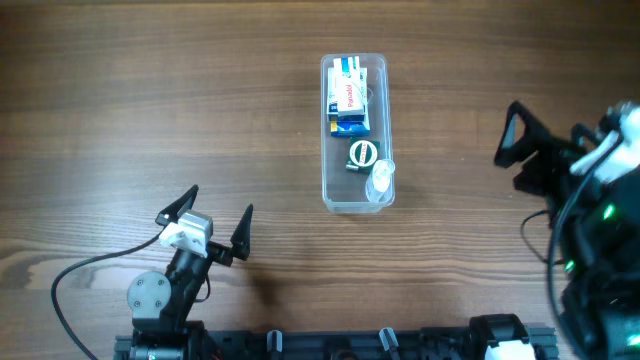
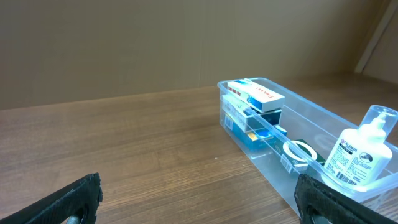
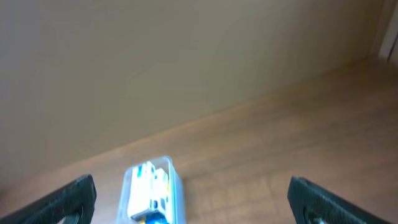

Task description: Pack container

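Holding boxes (image 1: 349, 98) and a bottle (image 1: 381, 181), the container (image 1: 325, 150) sits on the table (image 1: 150, 100). The left gripper (image 1: 216, 214) and right gripper (image 1: 505, 135) are both spread wide, empty.

– What do we see of the left arm (image 1: 170, 275)?
– Black pointed fingers (image 1: 243, 230), a white wrist block, a round grey joint disc (image 1: 150, 295), a black cable (image 1: 100, 258).
– The right arm (image 1: 590, 165)?
– We see black housing, white casing, a green light (image 1: 605, 212).

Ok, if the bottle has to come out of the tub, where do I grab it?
Probably by its top, from straight above. The bottle stands upright at the near end of the tub with its cap clear of the rim, while the walls and the tape roll crowd its body.
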Motion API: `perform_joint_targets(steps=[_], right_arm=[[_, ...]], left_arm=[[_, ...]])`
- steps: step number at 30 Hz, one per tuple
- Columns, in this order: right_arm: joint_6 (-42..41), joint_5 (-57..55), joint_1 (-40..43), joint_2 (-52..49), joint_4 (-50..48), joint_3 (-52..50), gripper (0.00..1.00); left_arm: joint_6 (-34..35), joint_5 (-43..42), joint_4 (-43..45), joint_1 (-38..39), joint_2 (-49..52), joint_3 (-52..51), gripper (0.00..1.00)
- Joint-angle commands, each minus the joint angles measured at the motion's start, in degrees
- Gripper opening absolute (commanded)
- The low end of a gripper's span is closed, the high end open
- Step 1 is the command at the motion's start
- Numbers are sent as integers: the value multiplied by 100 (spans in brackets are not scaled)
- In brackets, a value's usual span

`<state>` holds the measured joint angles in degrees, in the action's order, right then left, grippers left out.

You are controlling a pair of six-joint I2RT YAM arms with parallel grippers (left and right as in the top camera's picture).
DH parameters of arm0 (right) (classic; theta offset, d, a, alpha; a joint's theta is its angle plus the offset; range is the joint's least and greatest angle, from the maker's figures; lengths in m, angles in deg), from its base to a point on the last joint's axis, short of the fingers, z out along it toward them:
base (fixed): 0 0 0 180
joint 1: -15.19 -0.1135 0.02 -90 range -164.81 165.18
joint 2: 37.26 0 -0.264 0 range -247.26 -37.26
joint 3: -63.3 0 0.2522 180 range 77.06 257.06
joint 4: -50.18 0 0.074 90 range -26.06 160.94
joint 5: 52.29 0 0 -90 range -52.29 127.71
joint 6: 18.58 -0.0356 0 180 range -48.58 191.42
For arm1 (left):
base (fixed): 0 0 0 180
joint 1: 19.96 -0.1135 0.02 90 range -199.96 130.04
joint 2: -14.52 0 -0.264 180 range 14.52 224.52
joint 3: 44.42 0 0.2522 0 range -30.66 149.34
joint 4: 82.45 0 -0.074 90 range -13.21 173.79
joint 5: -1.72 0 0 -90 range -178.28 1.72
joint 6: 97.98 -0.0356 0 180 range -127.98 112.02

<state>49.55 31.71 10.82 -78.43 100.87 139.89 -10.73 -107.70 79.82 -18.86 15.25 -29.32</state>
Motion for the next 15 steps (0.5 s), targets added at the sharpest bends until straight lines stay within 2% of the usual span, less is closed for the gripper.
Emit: perform_joint_targets(steps=[1, 7, 10, 15], right_arm=[[223, 498, -31, 1128, -1200, -1674, 100], [376, 986, -31, 2798, -3182, -4050, 100], [404, 1049, -31, 3346, -3672, -4723, 100], [433, 1220, -31, 3840, -3998, -5298, 100]], left_arm=[[-92, -26, 15, -44, -57, -44, 100], [-92, -28, 15, -42, -57, -44, 100], [-92, -28, 15, -42, -57, -44, 100], [-92, -28, 15, -42, -57, -44, 100]])
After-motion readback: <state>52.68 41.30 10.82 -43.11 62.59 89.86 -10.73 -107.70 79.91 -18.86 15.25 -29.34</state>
